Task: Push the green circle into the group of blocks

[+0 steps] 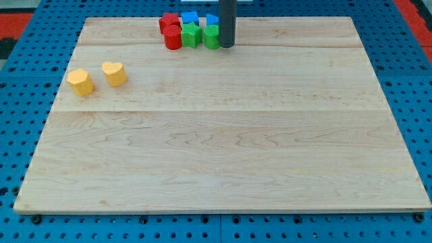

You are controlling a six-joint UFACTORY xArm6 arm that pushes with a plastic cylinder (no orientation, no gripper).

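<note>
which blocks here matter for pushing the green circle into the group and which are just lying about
In the job:
my tip, right beside the green circle
green circle
group: green star, red cylinder, red block, blue block, blue block by the rod

Lying about:
yellow hexagon
yellow heart
Both at the view's left.

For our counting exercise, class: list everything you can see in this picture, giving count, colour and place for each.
Red blocks: two, red, top of the view, left end of the group.
Green star block: one, green, middle of the group.
Green circle: one, green, touching the rod's left side.
Blue blocks: two, blue, behind the green ones.
Yellow blocks: two, yellow, view's left, apart from the group.
Board: one, light wood.
My tip: one, dark, right of the green circle.
</note>
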